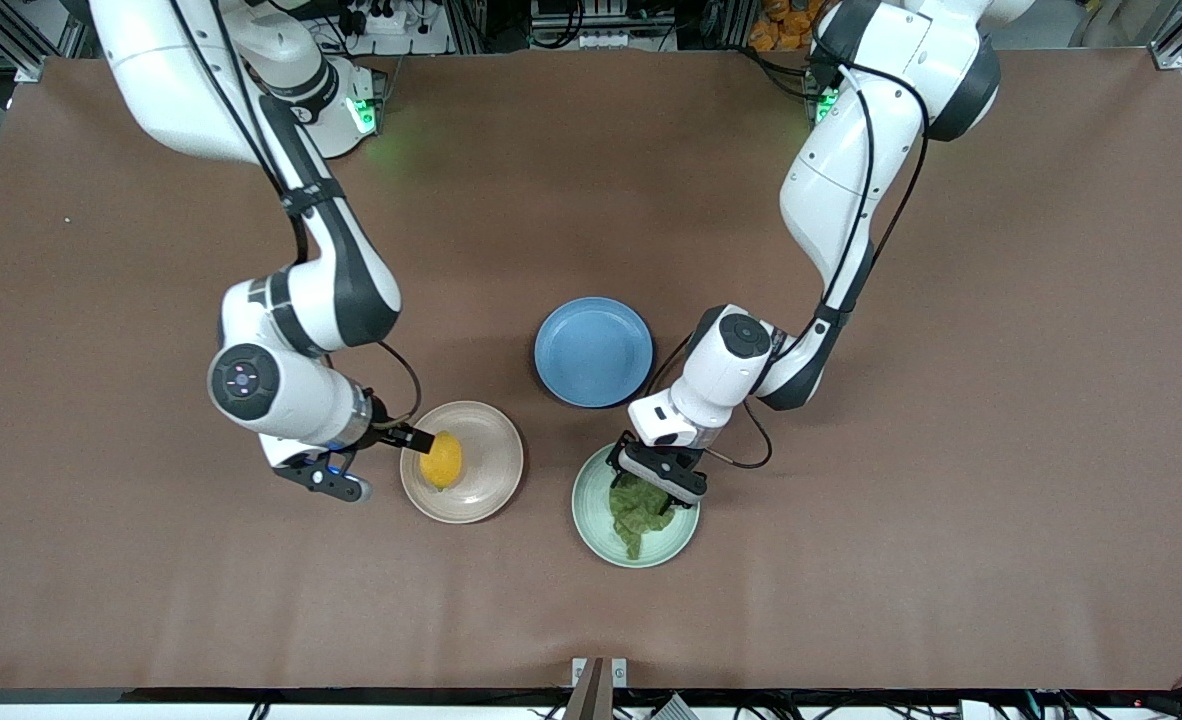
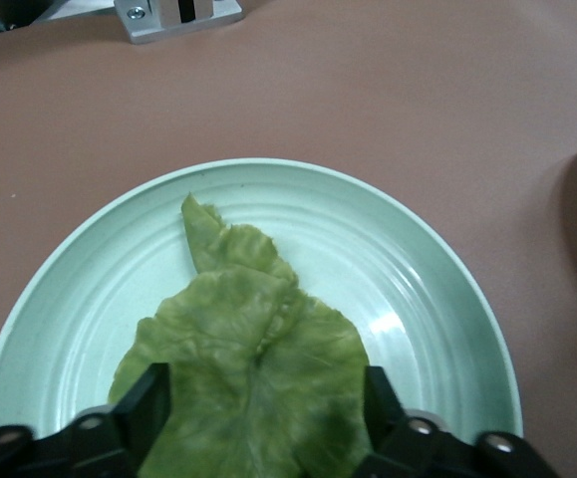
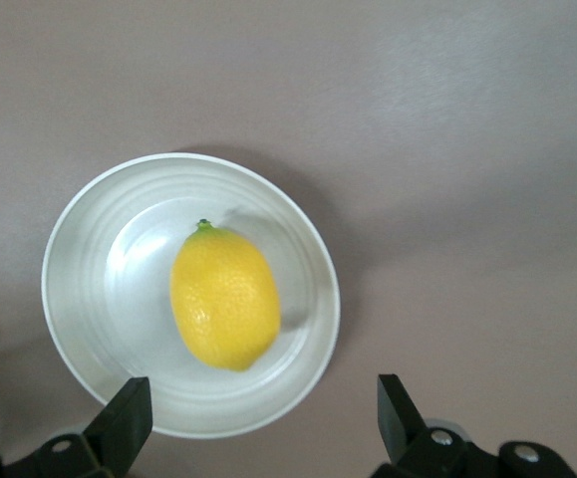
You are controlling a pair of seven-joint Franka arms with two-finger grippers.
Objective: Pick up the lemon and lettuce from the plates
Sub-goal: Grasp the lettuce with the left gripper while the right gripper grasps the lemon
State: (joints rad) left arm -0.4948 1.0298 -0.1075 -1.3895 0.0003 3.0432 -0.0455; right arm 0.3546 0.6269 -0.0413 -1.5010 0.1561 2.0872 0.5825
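The yellow lemon [image 1: 441, 460] [image 3: 224, 296] lies on the beige-pink plate [image 1: 491, 470] [image 3: 79, 299]. My right gripper [image 1: 413, 440] [image 3: 263, 418] hangs open above that plate's rim toward the right arm's end of the table, with nothing between its fingers. The wrinkly green lettuce [image 1: 639, 515] [image 2: 248, 339] lies on the mint green plate [image 1: 591, 515] [image 2: 408, 289]. My left gripper [image 1: 654, 478] [image 2: 268, 408] is low over this plate, open, with one finger at each side of the leaf's wide end. The narrow stem end points away from the gripper.
A blue plate [image 1: 592, 351] with nothing on it sits farther from the front camera, between the two arms. A small metal bracket [image 1: 599, 672] [image 2: 176, 17] stands at the table's front edge. Bare brown tabletop [image 1: 851, 560] surrounds the plates.
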